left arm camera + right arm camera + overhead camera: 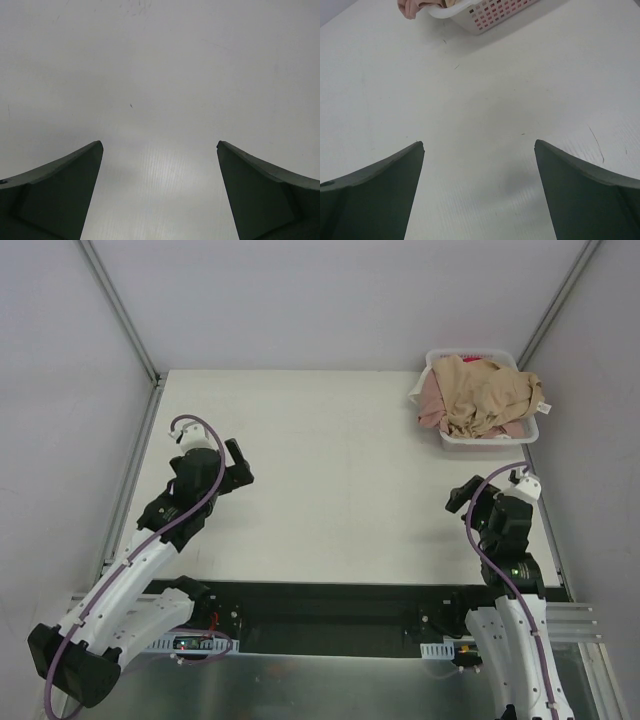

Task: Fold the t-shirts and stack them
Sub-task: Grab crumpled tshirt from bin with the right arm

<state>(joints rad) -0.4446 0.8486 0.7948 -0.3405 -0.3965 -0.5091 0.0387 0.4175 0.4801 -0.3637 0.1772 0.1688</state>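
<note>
The t-shirts lie crumpled in a white lattice basket [524, 430] at the table's far right corner. A tan-beige t-shirt [487, 392] is on top, and a dusty pink one [431, 400] hangs over the basket's left rim. In the right wrist view a pink fold [411, 7] shows at the top edge beside the basket [495, 15]. My left gripper [240, 466] hovers open over the table at the left, its view [160, 146] showing only bare tabletop. My right gripper [460, 496] stands open near the right side, short of the basket, with nothing between its fingers [479, 145].
The white table [330, 480] is walled by grey panels with metal posts at the far corners. Both arm bases sit on the black rail along the near edge. The basket is close to the right wall.
</note>
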